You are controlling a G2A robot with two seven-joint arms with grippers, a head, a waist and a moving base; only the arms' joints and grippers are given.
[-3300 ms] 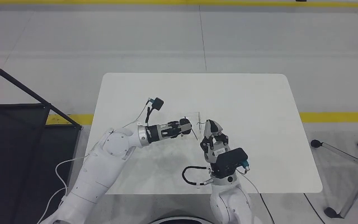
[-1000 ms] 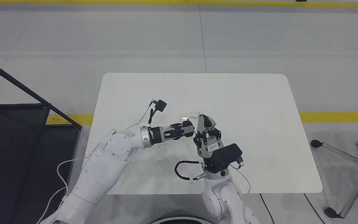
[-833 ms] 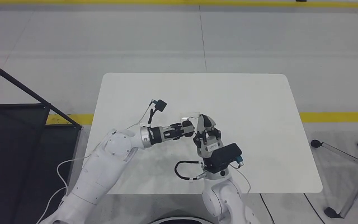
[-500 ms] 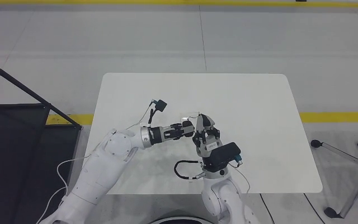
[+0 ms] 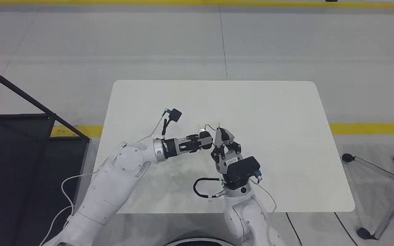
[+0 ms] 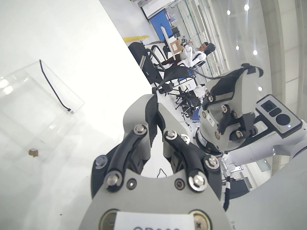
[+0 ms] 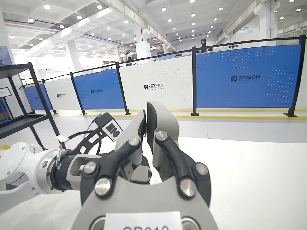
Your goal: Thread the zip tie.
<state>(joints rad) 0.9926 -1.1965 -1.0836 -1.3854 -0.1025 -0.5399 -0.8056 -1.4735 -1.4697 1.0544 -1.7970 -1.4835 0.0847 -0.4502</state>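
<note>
A thin black zip tie (image 6: pixel 160 84) sticks out from the tips of my left gripper (image 6: pixel 154 101), which is shut on it above the white table (image 5: pixel 277 111). In the top view the left gripper (image 5: pixel 207 140) and the right gripper (image 5: pixel 220 136) sit tip to tip near the table's middle. The right gripper (image 7: pixel 146 112) has its pads pressed together, and I cannot tell whether anything is pinched between them. From the left wrist, the right gripper (image 6: pixel 249 69) stands close beside my left one. A second black zip tie (image 6: pixel 54 84) lies on a clear tray (image 6: pixel 28 111).
The clear tray rests on the table just beyond the two grippers. A small brown speck (image 6: pixel 33 152) lies beside it. A black rack (image 5: pixel 24 154) stands off the table's left side. The table's right half (image 5: pixel 295 154) is bare.
Since 3.3 s ago the right gripper has moved left, close to the left gripper. In the last half second both grippers shifted slightly toward the far left.
</note>
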